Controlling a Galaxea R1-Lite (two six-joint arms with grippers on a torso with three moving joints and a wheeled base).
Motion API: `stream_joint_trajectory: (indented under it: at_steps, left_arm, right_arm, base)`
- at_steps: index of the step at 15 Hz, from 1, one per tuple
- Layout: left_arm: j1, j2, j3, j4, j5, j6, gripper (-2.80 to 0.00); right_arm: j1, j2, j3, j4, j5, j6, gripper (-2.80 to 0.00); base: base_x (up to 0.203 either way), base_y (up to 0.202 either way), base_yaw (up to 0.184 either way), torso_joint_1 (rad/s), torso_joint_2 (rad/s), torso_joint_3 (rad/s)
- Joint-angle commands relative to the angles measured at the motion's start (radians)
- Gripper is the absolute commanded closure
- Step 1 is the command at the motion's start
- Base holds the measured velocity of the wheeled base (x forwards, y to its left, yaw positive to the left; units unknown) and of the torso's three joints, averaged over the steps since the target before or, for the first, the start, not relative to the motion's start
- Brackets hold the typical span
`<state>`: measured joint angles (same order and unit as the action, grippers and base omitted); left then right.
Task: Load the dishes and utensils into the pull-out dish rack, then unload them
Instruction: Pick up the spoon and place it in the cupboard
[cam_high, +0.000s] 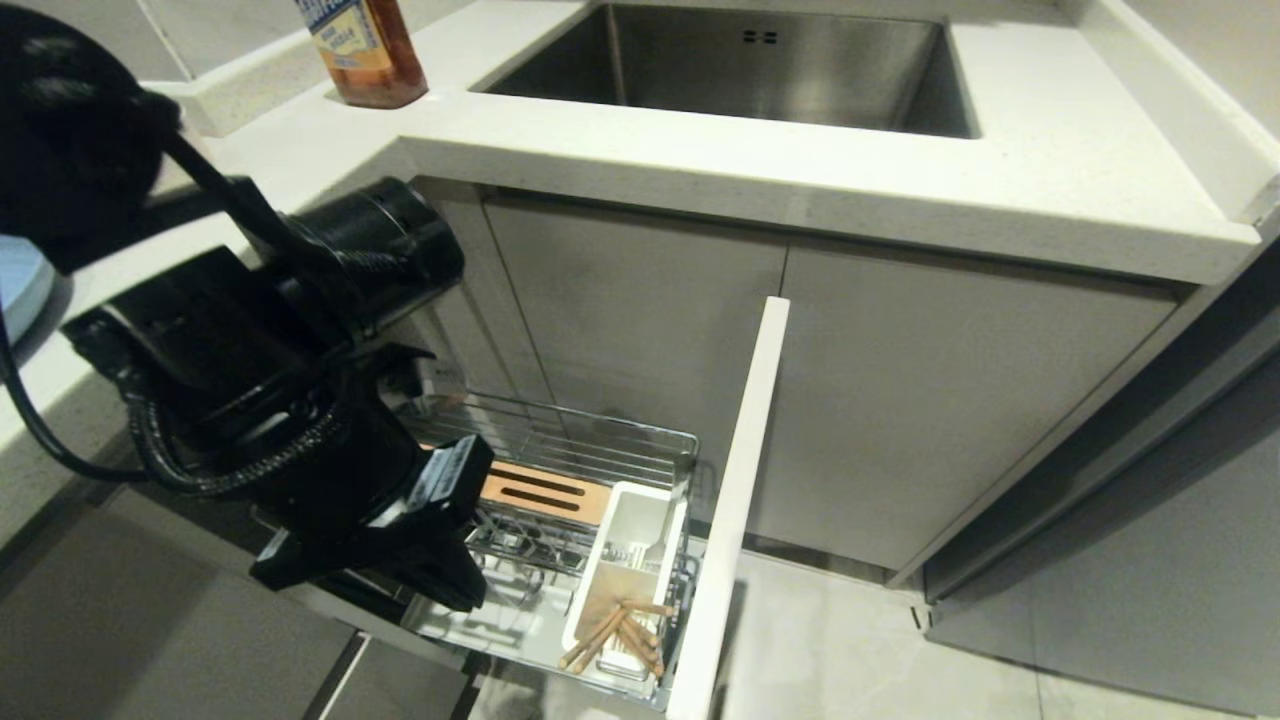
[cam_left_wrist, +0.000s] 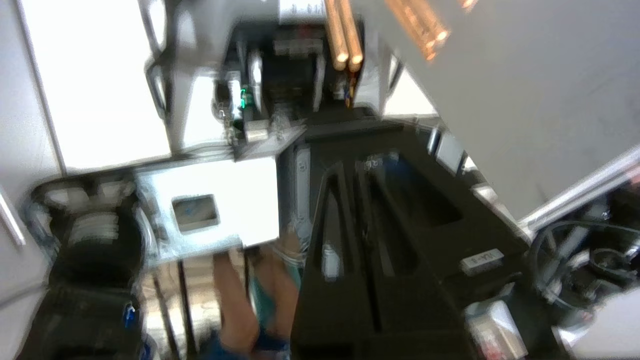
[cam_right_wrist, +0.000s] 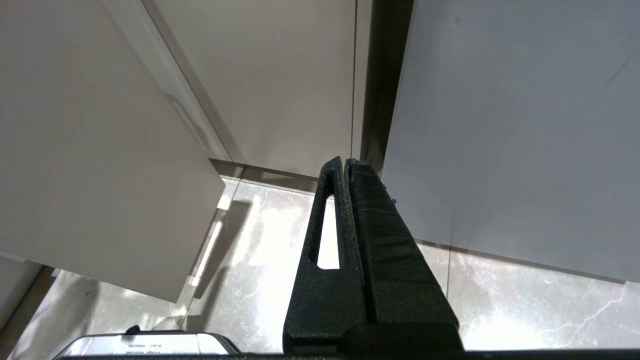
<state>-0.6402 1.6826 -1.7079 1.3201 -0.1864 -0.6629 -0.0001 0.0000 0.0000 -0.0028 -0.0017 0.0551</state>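
- Rack (cam_high: 590, 460) of chrome wire stands pulled out from the cabinet under the left-hand counter, its tall pale front panel (cam_high: 735, 500) edge-on and closing off the side away from the robot's left arm.
- Inside the rack, a slotted wooden strip (cam_high: 530, 490) lies across the wires; just beside it, against the front panel, sits the white utensil holder (cam_high: 625, 580).
- Chopsticks (cam_high: 620, 635) lie in a loose bundle at the near end of the utensil holder, tips spilling over its rim; the left wrist view shows their round ends (cam_left_wrist: 345, 35) blurred.
- Left gripper (cam_high: 440, 570) hangs over the rack's open side opposite the holder, fingers (cam_left_wrist: 345, 240) pressed together with nothing between them; the bulky black arm covers much of the rack's wire floor.
- Open floor tile (cam_high: 860, 650) stretches beyond the front panel, bounded by closed cabinet doors (cam_high: 920, 400).
- Above the rack, the white countertop edge (cam_high: 800, 200) overhangs; a brown bottle (cam_high: 365, 50) stands on the counter beside the sink, and a light-blue plate rim (cam_high: 20, 280) shows on the counter past the arm.
- Right gripper (cam_right_wrist: 347, 165) is parked low, away from the rack, pointing at cabinet fronts with its fingers together.
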Motion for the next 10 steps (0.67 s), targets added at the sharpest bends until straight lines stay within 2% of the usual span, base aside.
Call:
stream_joint_trajectory:
  at_steps: [1,2,4,5,7,8,10]
  left_arm:
    - [0.001,-0.139,-0.003,0.007,0.036,-0.006,0.0]
    - [0.003,-0.193,-0.007,0.006,0.107,-0.007,0.0]
    - [0.018,-0.274,-0.049,0.006,0.318,-0.005,0.0]
    - [0.031,-0.296,-0.093,0.006,0.398,-0.003,0.0]
    - [0.077,-0.307,-0.192,0.004,0.511,0.02,0.0]
    - [0.125,-0.308,-0.23,-0.007,0.57,0.049,0.0]
    - [0.206,-0.313,-0.24,-0.057,0.711,0.087,0.0]
  right_arm:
    - [0.0,0.002,0.0,0.0,0.0,0.0,0.0]
    - [0.0,0.0,0.0,0.0,0.0,0.0,0.0]
    - [0.0,0.0,0.0,0.0,0.0,0.0,0.0]
    - [0.0,0.001,0.0,0.0,0.0,0.0,0.0]
    - [0.0,0.0,0.0,0.0,0.0,0.0,0.0]
    - [0.0,0.0,0.0,0.0,0.0,0.0,0.0]
    - [0.0,0.001,0.0,0.0,0.0,0.0,0.0]
  base:
    - [0.0,0.0,0.0,0.0,0.0,0.0]
    - [0.0,0.0,0.0,0.0,0.0,0.0]
    - [0.0,0.0,0.0,0.0,0.0,0.0]
    - [0.0,0.0,0.0,0.0,0.0,0.0]
    - [0.0,0.0,0.0,0.0,0.0,0.0]
    - [0.0,0.0,0.0,0.0,0.0,0.0]
    - [0.0,0.0,0.0,0.0,0.0,0.0]
